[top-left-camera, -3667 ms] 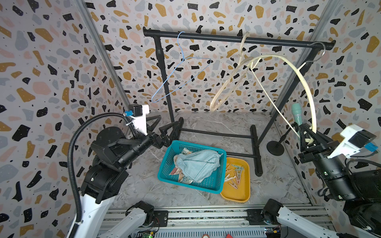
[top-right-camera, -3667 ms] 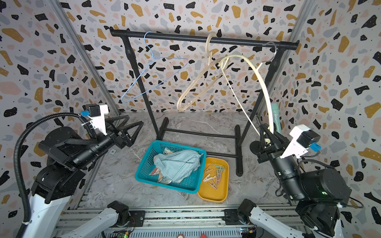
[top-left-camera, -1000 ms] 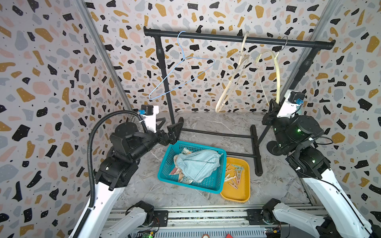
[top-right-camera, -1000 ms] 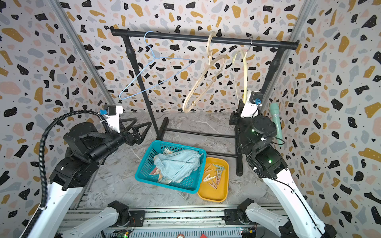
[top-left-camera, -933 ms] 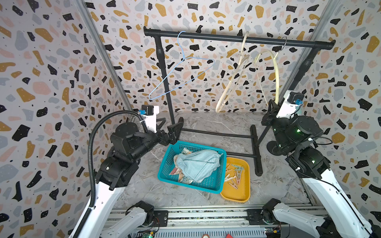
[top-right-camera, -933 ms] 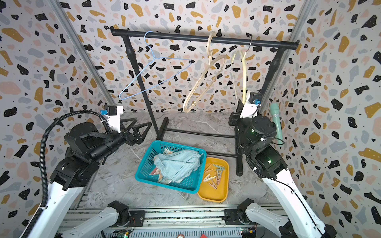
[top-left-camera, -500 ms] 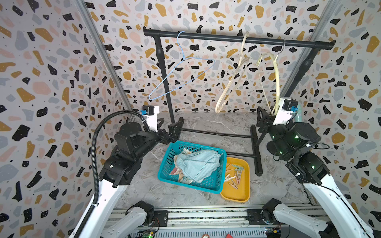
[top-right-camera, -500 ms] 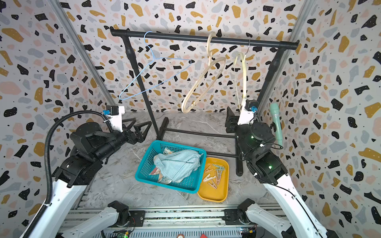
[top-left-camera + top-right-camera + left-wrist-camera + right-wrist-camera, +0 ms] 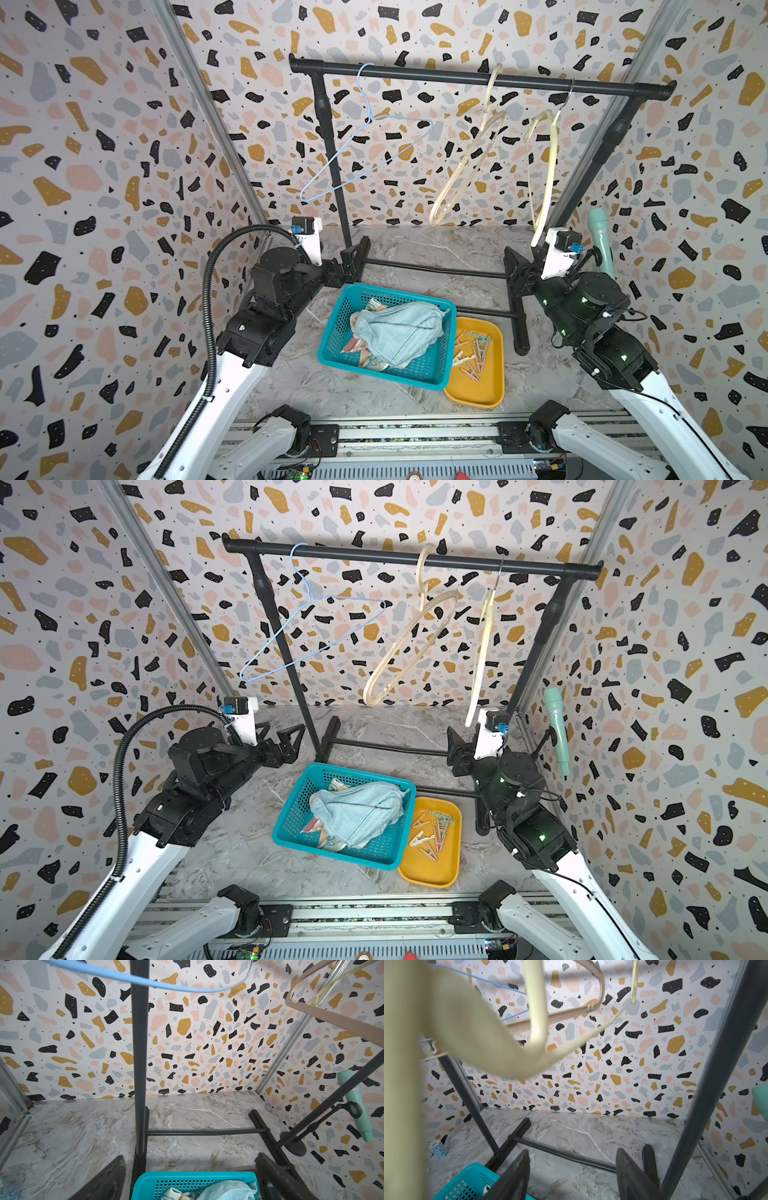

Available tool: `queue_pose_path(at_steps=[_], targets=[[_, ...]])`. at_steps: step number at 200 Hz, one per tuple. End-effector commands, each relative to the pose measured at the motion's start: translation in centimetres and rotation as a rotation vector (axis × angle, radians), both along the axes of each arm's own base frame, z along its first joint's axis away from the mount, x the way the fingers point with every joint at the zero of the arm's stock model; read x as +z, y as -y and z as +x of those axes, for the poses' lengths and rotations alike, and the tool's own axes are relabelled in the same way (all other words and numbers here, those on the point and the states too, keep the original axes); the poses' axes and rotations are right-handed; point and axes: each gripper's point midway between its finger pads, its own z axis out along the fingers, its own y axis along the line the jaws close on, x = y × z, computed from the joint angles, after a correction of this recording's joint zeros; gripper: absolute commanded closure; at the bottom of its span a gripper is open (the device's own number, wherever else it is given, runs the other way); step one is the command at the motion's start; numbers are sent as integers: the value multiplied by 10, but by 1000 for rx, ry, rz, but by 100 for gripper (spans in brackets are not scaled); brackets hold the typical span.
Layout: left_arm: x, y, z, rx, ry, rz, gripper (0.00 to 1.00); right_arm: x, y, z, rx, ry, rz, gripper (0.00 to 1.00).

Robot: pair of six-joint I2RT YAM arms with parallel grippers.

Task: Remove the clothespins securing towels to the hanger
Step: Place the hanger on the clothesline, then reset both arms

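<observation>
Right gripper (image 9: 456, 742) has backed down off the cream hanger (image 9: 481, 654), jaws now spread, empty. Hanger hangs bare on the black rack (image 9: 374, 554). Teal basket (image 9: 328, 848), 6 o'clock of the rack, holds the heaped towels (image 9: 357, 808). Yellow tray (image 9: 432, 875) sits against it at 3 o'clock, holding the clothespins (image 9: 432, 833). Left gripper (image 9: 280, 735) spread, empty.

This is a robotics lab test booth: terrazzo-print panels (image 9: 104, 166) box in a marble-look desk (image 9: 415, 249), two robot arms (image 9: 232, 374) mount on an aluminium rail (image 9: 415, 432) at its front, and a small black clothes rack (image 9: 457, 77) stands inside.
</observation>
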Motion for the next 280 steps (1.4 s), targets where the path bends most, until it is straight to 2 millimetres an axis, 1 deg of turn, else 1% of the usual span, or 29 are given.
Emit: queue_pose_path(at_steps=[1, 30, 57, 77, 88, 99, 111, 127, 142, 148, 154, 163, 167, 171, 176, 183, 189, 195, 196, 201, 213, 221, 231, 249, 260, 273, 280], targets=[[2, -10, 9, 69, 49, 20, 3, -13, 2, -5, 7, -24, 30, 33], [-18, -15, 18, 113, 22, 49, 3, -46, 0, 0, -1, -80, 13, 33], [-33, -26, 23, 180, 20, 79, 2, -68, 3, 5, -20, -99, 8, 32], [-52, -34, 28, 229, 7, 120, 1, -91, 6, 14, -24, -116, -3, 31], [-63, -39, 31, 258, -1, 138, 0, -105, 12, 22, -38, -131, -4, 30], [-75, -43, 33, 286, 1, 157, 0, -119, 22, 30, -69, -141, -7, 30], [-87, -49, 36, 320, 8, 173, 0, -134, 38, 37, -117, -143, -8, 30], [-108, -55, 39, 346, 0, 196, 1, -149, 62, 46, -178, -134, 8, 29], [-123, -58, 43, 357, -7, 204, 1, -159, 88, 51, -263, -125, 46, 29], [-129, -63, 44, 376, -4, 204, 1, -162, 98, 53, -300, -109, 58, 29], [-137, -66, 44, 393, -3, 205, 1, -169, 107, 55, -337, -98, 58, 29], [-143, -73, 45, 423, 20, 192, 1, -178, 114, 57, -369, -73, 53, 28], [-150, -77, 44, 437, 17, 194, 0, -183, 116, 59, -376, -71, 41, 28], [-146, -81, 44, 456, 47, 178, 1, -188, 117, 61, -378, -70, 27, 28], [-153, -86, 43, 476, 52, 178, 0, -193, 118, 63, -382, -72, 5, 27], [-153, -93, 40, 510, 84, 172, 1, -201, 120, 65, -391, -80, -28, 26], [-157, -101, 37, 548, 101, 177, 0, -209, 122, 68, -403, -92, -52, 24], [-159, -110, 33, 591, 123, 177, 1, -211, 126, 69, -419, -86, -67, 24], [-159, -111, 32, 598, 127, 178, 1, -214, 126, 69, -420, -93, -72, 24], [-161, -116, 29, 624, 145, 177, 1, -218, 127, 70, -424, -91, -86, 23], [-168, -126, 25, 664, 176, 166, 1, -228, 129, 73, -424, -83, -106, 21], [-173, -127, 24, 664, 191, 174, 1, -234, 129, 75, -420, -72, -123, 19], [-184, -129, 26, 666, 185, 191, 1, -241, 128, 78, -416, -71, -135, 16], [-200, -126, 36, 618, 166, 233, 0, -249, 124, 81, -396, -48, -131, 15], [-211, -128, 41, 619, 148, 246, 1, -254, 122, 82, -385, -23, -127, 14], [-208, -131, 46, 621, 155, 243, 0, -262, 117, 87, -354, -25, -152, 13], [-207, -133, 48, 614, 159, 239, 1, -270, 115, 91, -341, -52, -163, 12]])
